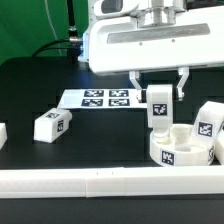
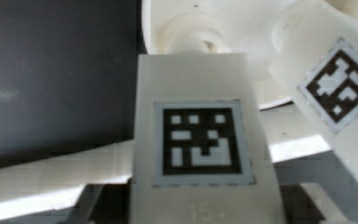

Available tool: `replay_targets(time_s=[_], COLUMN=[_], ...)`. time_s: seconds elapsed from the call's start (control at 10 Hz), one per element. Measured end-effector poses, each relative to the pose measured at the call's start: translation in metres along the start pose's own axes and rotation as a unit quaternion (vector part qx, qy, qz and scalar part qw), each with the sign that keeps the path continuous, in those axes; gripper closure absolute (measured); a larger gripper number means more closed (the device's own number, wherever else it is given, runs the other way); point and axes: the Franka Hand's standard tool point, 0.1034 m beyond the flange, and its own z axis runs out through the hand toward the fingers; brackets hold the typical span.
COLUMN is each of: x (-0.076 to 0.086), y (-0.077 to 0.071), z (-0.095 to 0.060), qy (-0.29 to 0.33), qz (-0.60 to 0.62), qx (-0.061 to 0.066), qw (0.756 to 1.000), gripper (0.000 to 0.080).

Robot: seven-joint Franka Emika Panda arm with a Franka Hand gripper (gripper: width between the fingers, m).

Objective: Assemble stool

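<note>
My gripper (image 1: 158, 88) is shut on a white leg block (image 1: 158, 106) with a square tag and holds it upright over the round seat disc (image 1: 178, 152), its lower end at or in the disc's inner part. In the wrist view the held leg (image 2: 201, 120) fills the middle, between the two dark fingers (image 2: 87, 200); the seat's inner socket (image 2: 202, 35) shows beyond it. A second leg block (image 1: 207, 125) stands tilted on the seat's right side and also shows in the wrist view (image 2: 336, 80). A third leg block (image 1: 52, 125) lies on the table at the exterior view's left.
The marker board (image 1: 103, 98) lies flat behind the seat. A long white rail (image 1: 110, 185) runs along the front edge. A white part (image 1: 3, 133) pokes in at the exterior view's left edge. The robot's white base stands behind.
</note>
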Motion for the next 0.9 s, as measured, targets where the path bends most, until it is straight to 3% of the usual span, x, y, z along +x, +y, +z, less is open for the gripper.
replay_targets(time_s=[0.9], x=[-0.011], y=[0.001], z=[0.017], qy=[-0.002], qz=[-0.038], qx=[-0.005], qw=[0.999], gripper=[0.0462])
